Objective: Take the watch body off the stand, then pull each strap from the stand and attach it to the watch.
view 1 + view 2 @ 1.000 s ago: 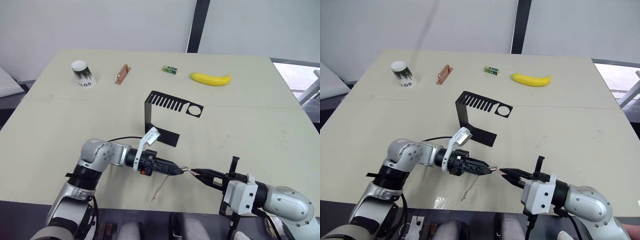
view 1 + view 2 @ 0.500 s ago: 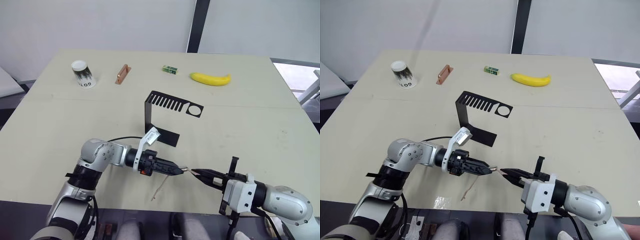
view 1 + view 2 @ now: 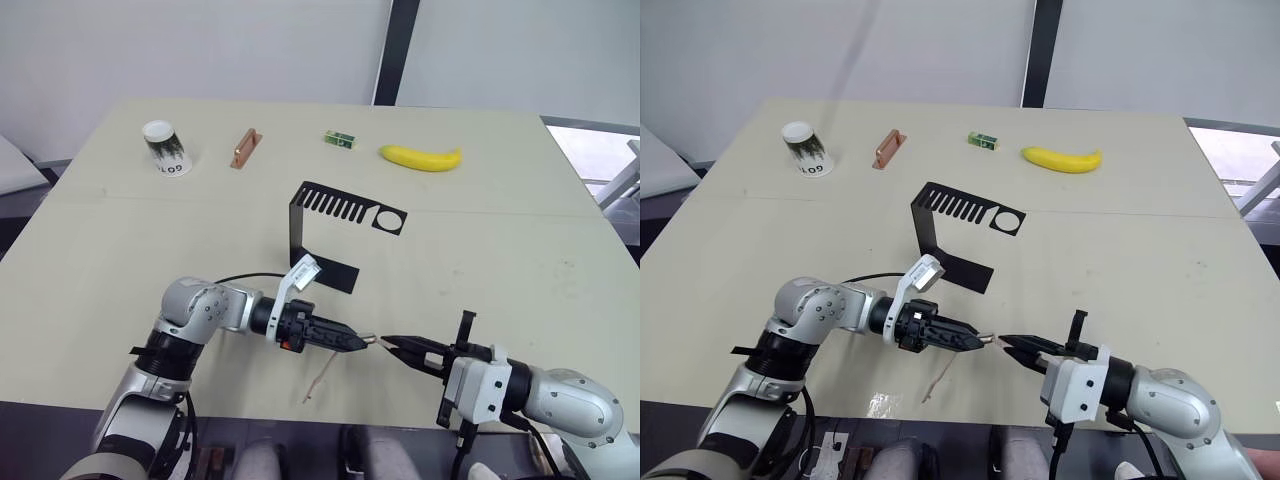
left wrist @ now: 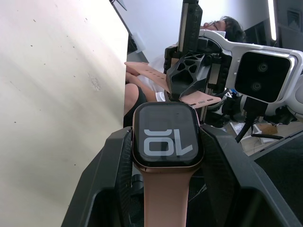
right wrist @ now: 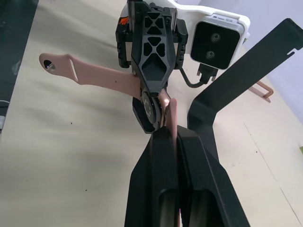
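Your left gripper point(image 3: 362, 341) clamps the watch point(image 4: 166, 135) low over the table's point(image 3: 500, 250) near edge, one strap point(image 3: 320, 378) already hanging off it. Your right gripper point(image 3: 392, 347) pinches the second strap point(image 5: 171, 116), its tip seemingly touching the watch; the stand point(image 3: 335, 225) sits behind.

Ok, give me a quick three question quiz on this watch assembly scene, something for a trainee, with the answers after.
1. True or false: the stand has a strap hanging from its slots.
2. What does the left gripper hold: A) the banana, B) the watch body, C) the paper cup?
3. What is pinched in the right gripper?

Key
1. False: the slots are bare.
2. B: the watch body, one pink strap already on it.
3. The second pink strap, its end close to the watch body.
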Controlling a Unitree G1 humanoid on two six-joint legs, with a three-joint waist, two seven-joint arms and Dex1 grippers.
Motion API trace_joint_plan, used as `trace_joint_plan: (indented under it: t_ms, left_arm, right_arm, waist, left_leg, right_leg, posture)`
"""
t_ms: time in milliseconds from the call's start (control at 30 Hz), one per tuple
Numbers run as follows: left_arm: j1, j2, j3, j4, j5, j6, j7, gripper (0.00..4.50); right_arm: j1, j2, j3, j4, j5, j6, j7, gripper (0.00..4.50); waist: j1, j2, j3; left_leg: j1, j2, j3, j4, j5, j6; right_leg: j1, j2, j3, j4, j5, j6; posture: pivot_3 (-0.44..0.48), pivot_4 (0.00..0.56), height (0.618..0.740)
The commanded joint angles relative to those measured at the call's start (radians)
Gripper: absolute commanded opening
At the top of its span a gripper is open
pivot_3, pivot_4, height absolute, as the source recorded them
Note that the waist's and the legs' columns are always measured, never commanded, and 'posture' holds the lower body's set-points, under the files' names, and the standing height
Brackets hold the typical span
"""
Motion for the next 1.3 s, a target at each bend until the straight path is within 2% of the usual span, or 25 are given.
trace_joint_plan:
  t_ms: [33,1300]
  left_arm:
    - [0.002,-0.007,0.007,-0.047,-0.024,0.001,0.002,1.6]
    - [0.001,-0.018,-0.021,-0.075,-0.016,-0.003,0.037,1.6]
  right_arm:
    - [-0.003,0.0,0.008,-0.026,0.003,-0.009,-0.005,0.0]
    - [-0.045,-0.003,0.052,-0.048,-0.031,0.097,-0.006,0.0]
  waist:
    - [0.0,0.0,0.0]
    - [0.0,0.0,0.0]
  left_leg:
    - [0.0,0.0,0.0,0.0,0.0,0.0]
    - [0.0,0.0,0.0,0.0,0.0,0.0]
  right_leg:
    - [0.0,0.0,0.0,0.0,0.0,0.0]
    - [0.0,0.0,0.0,0.0,0.0,0.0]
  posture:
    - [0.0,0.15,0.74]
    - [0.0,0.15,0.74]
